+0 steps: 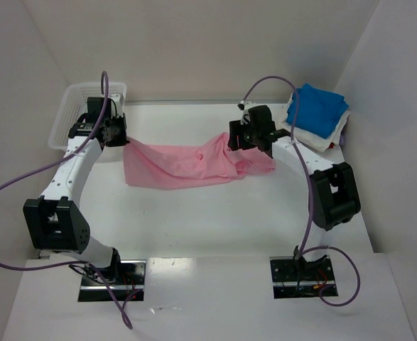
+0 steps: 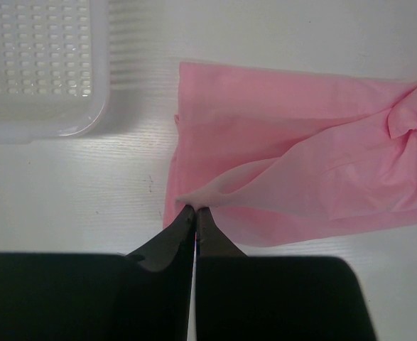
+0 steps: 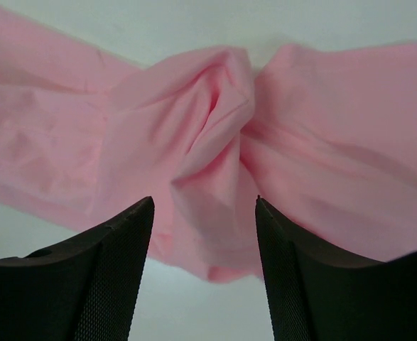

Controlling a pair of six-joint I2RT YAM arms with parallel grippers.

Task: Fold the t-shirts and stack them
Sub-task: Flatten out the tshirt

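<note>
The light pink t-shirt [image 1: 187, 165] lies rumpled across the middle of the table, stretched between the two arms. My left gripper [image 2: 195, 209] is shut on a pinch of the pink t-shirt [image 2: 293, 163] at its left edge, lifted slightly; in the top view this gripper [image 1: 121, 139] sits by the shirt's left end. My right gripper [image 3: 204, 202] is open, its jaws wide apart over a bunched fold of the pink t-shirt [image 3: 215, 135] at the shirt's right end [image 1: 251, 145]. The bright blue t-shirt [image 1: 316, 108] lies folded on the white t-shirt [image 1: 315, 138] at the far right.
A white plastic mesh basket [image 1: 69, 117] stands at the far left, also in the left wrist view [image 2: 41, 64]. White walls close in the table on three sides. Purple cables loop off both arms.
</note>
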